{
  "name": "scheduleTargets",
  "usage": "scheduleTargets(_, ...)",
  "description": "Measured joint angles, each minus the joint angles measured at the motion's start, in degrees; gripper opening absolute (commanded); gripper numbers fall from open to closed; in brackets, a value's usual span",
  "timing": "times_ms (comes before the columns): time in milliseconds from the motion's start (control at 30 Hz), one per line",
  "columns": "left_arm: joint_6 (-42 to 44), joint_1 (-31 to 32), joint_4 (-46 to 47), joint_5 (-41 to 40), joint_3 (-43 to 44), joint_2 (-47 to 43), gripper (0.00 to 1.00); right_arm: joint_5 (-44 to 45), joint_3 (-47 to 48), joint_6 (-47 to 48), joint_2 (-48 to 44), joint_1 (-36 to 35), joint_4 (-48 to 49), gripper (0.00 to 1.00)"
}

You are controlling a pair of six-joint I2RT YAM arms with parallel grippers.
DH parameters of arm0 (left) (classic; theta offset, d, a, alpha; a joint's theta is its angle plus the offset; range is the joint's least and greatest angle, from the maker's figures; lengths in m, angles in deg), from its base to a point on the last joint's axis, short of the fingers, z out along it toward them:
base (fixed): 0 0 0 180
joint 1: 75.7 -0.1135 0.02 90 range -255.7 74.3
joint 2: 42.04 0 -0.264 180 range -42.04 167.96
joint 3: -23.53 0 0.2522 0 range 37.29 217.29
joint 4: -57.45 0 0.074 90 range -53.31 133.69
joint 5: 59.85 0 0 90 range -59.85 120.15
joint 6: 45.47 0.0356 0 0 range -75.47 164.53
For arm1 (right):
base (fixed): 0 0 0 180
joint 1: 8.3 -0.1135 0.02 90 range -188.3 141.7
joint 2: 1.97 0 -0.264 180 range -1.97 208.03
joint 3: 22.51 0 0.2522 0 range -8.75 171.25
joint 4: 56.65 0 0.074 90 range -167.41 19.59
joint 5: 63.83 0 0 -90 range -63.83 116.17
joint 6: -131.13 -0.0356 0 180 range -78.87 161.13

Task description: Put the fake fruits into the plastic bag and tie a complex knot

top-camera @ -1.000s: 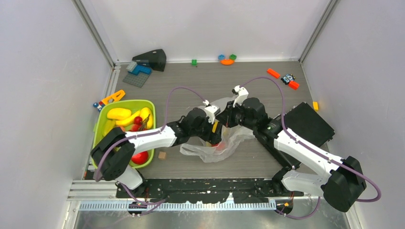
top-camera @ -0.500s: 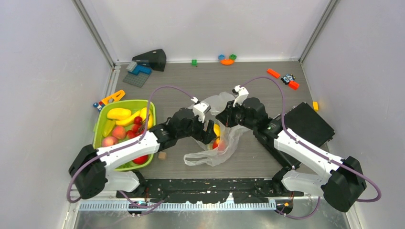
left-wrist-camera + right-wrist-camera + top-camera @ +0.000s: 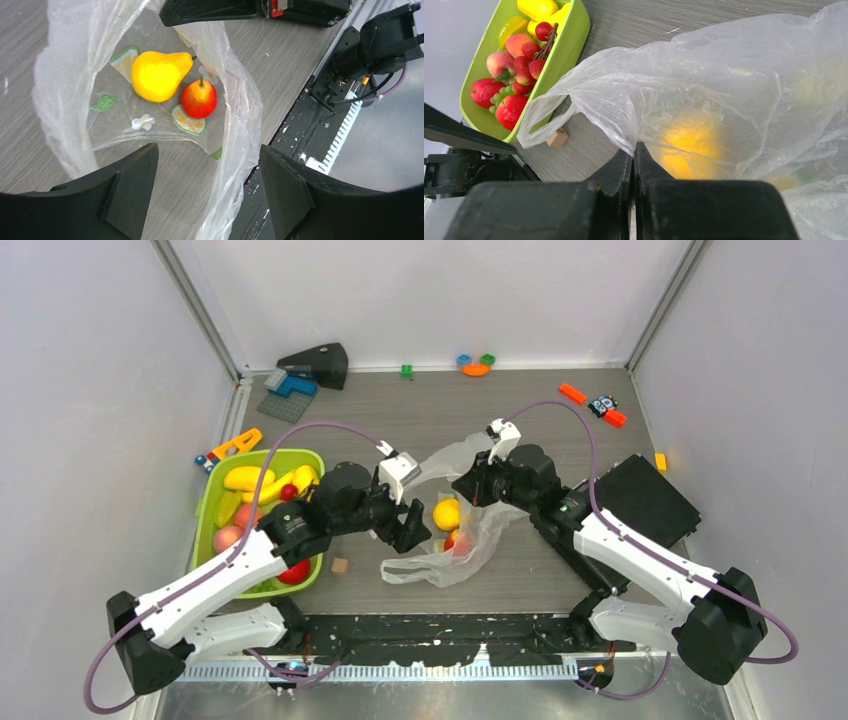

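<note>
Across the middle of the table [image 3: 420, 410] the plastic bag [image 3: 487, 532] lies slumped. Its mouth is held up by the right gripper [image 3: 634, 150], whose jaws are pinched flat on the rim film. Left of it, the lime-green tray [image 3: 268, 452] holds most of the fake fruits [image 3: 511, 65]. The left gripper [image 3: 206, 160] hangs over the bag mouth, spread wide and empty. A yellow fruit [image 3: 156, 75] and a red fruit [image 3: 198, 98] lie inside. The filling probably goes best if the right arm holds the rim high and taut, so each drop clears the film.

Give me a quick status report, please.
Left gripper open, empty. Right gripper shut on plastic bag. Yellow pear, red fruit bagged; other fruits in tray. Nothing blocking.
</note>
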Motion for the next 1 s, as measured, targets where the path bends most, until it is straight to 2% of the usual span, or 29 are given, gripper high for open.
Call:
scheduleTargets(133, 0.5, -2.6, -4.5, -0.7, 2.3, -3.5, 0.75, 0.2, 0.0, 0.0, -0.1, 0.0, 0.0, 0.05)
scheduleTargets(300, 1.3, -17.6, -12.4, -1.2, 5.2, -6.1, 0.75, 0.2, 0.0, 0.0, -0.6, 0.0, 0.0, 0.05)
scheduleTargets(467, 4.6, -26.6, -20.2, -4.2, 7.3, -5.7, 0.76, 0.4, 0.0, 0.0, -0.7, 0.0, 0.0, 0.05)
scheduleTargets(633, 6.4, -35.8, -22.8, -8.4, 7.2, -4.1, 0.74, 0.3, -0.1, 0.0, -0.7, 0.0, 0.0, 0.05)
scheduleTargets(1000, 9.1, -40.7, -23.9, -20.9, 10.7, 14.3, 0.63, 0.2, -1.6, 0.0, -2.9, 0.0, 2.6, 0.05)
